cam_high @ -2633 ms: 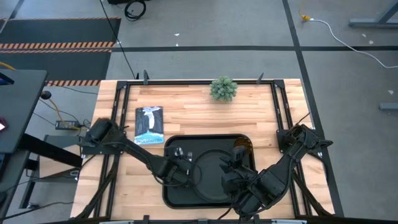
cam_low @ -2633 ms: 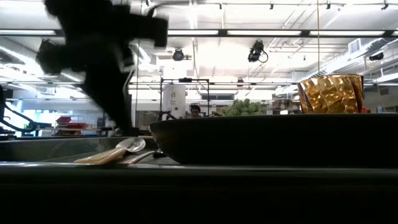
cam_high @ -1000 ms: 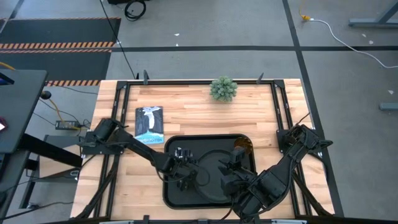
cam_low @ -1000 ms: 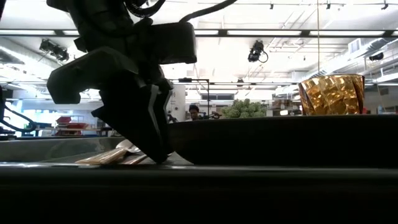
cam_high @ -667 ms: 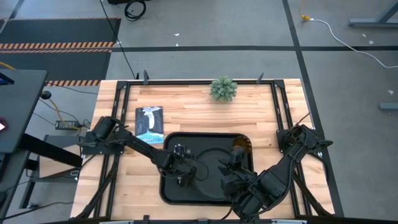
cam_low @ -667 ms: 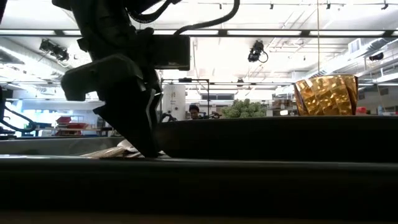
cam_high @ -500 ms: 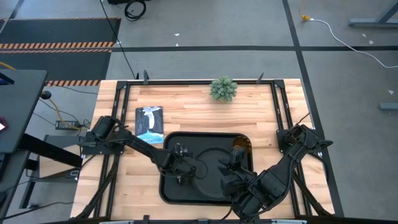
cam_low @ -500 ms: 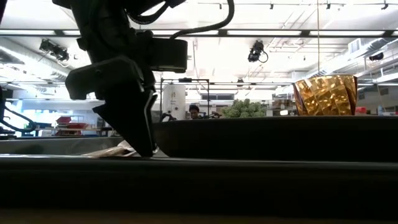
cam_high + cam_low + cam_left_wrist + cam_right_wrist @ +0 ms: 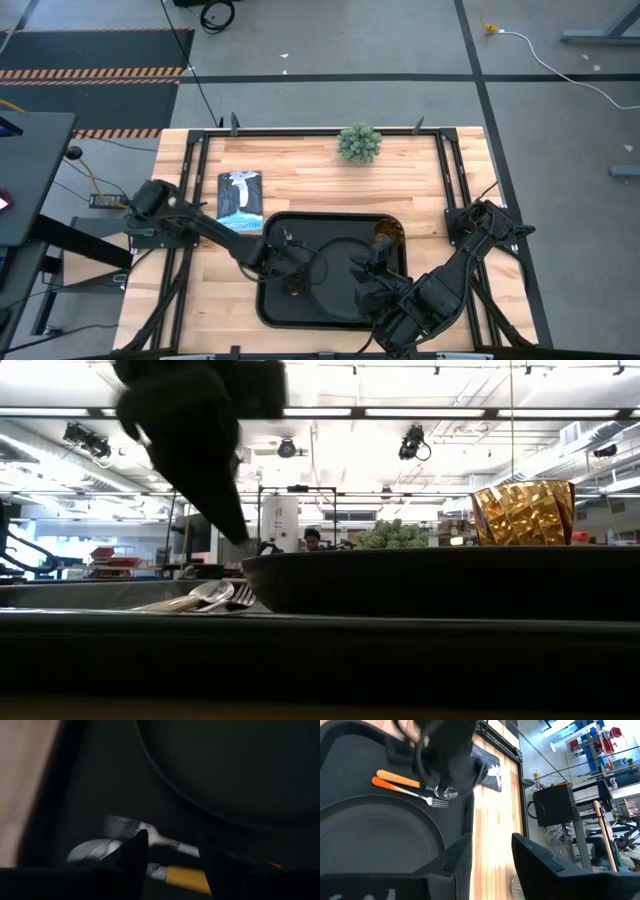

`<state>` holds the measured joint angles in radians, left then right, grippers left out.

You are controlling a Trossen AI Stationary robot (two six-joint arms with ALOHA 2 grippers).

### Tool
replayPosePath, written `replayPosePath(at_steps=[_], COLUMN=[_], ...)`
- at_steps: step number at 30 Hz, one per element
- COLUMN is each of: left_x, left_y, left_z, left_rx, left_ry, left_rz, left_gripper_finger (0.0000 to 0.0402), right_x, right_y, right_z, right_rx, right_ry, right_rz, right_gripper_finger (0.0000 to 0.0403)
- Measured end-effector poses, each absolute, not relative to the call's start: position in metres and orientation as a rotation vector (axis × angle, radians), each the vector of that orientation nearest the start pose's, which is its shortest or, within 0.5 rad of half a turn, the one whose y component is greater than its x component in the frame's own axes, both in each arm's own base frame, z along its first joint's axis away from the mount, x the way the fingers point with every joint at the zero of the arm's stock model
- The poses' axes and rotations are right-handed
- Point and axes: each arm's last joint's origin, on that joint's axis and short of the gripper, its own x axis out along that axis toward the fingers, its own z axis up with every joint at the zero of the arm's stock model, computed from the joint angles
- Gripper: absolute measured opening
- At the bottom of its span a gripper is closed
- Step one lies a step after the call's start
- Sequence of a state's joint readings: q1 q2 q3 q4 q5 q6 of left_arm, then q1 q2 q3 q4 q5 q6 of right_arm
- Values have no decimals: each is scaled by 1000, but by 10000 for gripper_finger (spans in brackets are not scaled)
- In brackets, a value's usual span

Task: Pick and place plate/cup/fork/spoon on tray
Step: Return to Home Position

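Observation:
The black tray (image 9: 272, 308) lies at the table's near middle. On it are the round black plate (image 9: 338, 280) and the amber cup (image 9: 388, 234), which stands at the tray's far right corner. The fork (image 9: 170, 845) and the spoon (image 9: 90, 851) lie side by side on the tray floor left of the plate; they also show in the low view (image 9: 205, 597). My left gripper (image 9: 172, 865) is open and empty, lifted above them (image 9: 235, 525). My right gripper (image 9: 490, 850) is open and empty over the plate's right part (image 9: 376, 256).
A book (image 9: 240, 200) lies on the table left of the tray's far edge. A small green plant (image 9: 359, 142) stands at the table's far edge. Bare wood shows between the tray and the plant.
My left gripper, which stood low on the tray floor beside the fork and spoon, has gone up and stands clear above them. The fork and spoon stay lying on the tray. The tray with the plate and cup has slid a little toward the table's left edge.

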<state>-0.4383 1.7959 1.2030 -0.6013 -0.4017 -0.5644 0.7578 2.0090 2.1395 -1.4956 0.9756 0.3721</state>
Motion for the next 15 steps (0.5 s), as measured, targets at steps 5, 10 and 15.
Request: replayPosePath(at_steps=[5,10,15], left_x=[300,288,283], left_y=[-138,-134,-134], left_z=[220,252,267], left_rx=[33,31,91], left_ry=[982,875,833], left_rz=[311,286,204], left_gripper_finger=[176,176,175], right_x=[296,299,295], right_y=[244,237,227], right_z=[345,329,320], right_rx=[-720,-727,-696], right_ry=[823,869,893], right_rz=[-365,-413,-460], right_gripper_finger=[145,145,141])
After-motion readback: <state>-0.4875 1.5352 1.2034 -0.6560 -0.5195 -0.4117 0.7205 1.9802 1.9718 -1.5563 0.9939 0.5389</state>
